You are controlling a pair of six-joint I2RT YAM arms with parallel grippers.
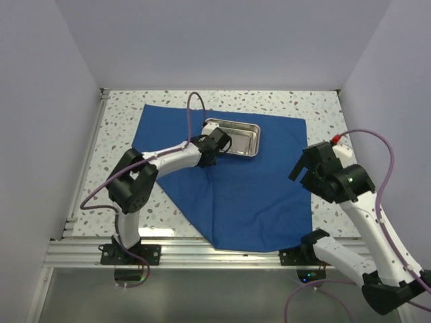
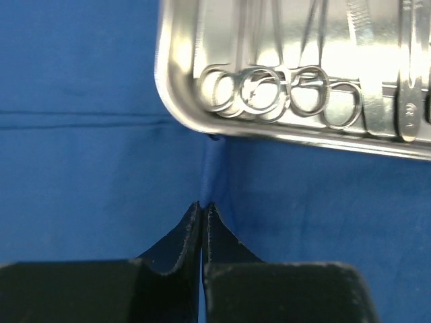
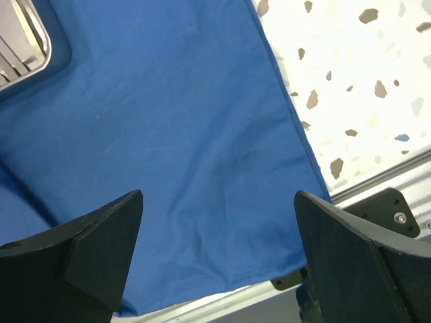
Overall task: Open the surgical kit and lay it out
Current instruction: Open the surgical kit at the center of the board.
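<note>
Royal-blue cloth wrap (image 1: pixel 249 195), silver steel tray (image 1: pixel 258 138), speckled white table (image 1: pixel 323 108)

The tray (image 1: pixel 257 138) sits on the cloth wrap (image 1: pixel 249 195), which is spread over the counter (image 1: pixel 121 128). Forceps (image 2: pixel 269 91) and tweezers (image 2: pixel 374 81) lie in the tray. The left pincer (image 2: pixel 203 205) is just before the tray, the right pincer (image 3: pixel 219 198) well to its right.

Left wrist: tray (image 2: pixel 296 132) cut off top and right; forceps (image 2: pixel 269 87) show rings only, tips out of frame. Wrap (image 2: pixel 101 168) fold end hidden between left fingers (image 2: pixel 178 245). Top view: forceps too small to tell. Right wrist: only a tray corner.
</note>
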